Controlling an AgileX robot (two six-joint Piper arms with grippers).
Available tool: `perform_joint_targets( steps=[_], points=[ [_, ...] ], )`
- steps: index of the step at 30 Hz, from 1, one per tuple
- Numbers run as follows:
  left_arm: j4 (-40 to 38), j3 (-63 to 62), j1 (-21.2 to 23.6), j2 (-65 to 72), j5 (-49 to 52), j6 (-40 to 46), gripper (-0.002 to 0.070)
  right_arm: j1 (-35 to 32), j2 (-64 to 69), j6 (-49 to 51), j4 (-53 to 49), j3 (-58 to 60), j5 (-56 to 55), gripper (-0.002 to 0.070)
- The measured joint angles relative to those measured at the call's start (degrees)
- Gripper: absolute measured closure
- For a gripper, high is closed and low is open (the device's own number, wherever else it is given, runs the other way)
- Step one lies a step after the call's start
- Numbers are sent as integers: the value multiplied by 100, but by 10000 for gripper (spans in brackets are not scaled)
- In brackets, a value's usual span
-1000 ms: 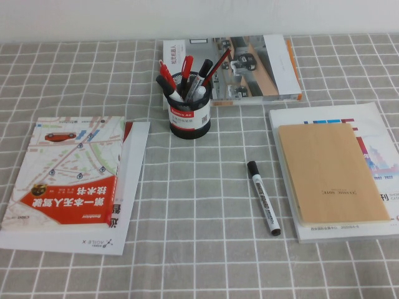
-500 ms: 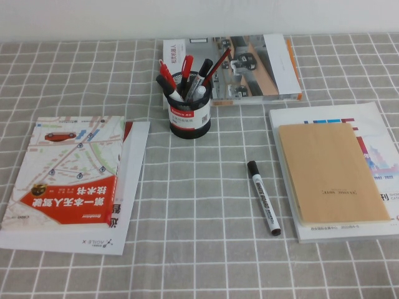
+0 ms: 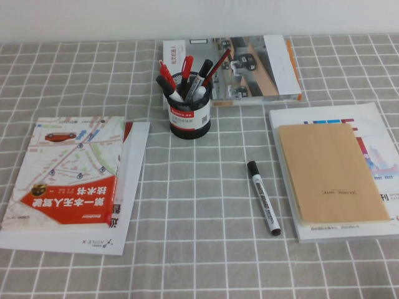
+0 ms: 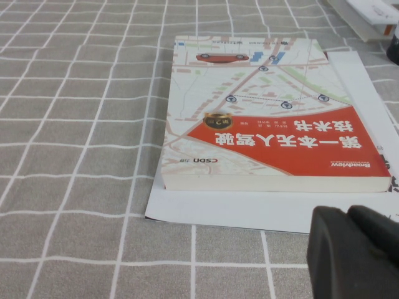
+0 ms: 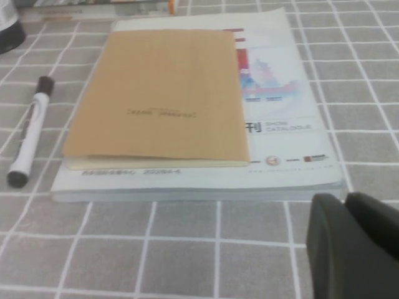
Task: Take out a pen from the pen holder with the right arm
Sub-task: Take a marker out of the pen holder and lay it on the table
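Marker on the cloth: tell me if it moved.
No. The marker stays left of the tan notebook. Left gripper by the map book, right gripper near the catalogue.

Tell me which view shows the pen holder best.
High view: the whole pen holder with its pens shows. Each wrist view catches only a dark sliver at a frame edge. Left gripper hangs near the book, right gripper near the catalogue, jaws shut.

No visible change; pen holder [image 3: 189, 118] unmoved.
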Motion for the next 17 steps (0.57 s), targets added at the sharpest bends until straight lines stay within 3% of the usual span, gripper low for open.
perform_joint_targets(
  steps=[5, 17],
  points=[
    [0, 0, 0, 0, 0, 0, 678, 0, 0, -948, 869, 0, 0, 688],
    [0, 0, 0, 0, 0, 0, 678, 0, 0, -1107, 1126, 0, 0, 688]
  ],
)
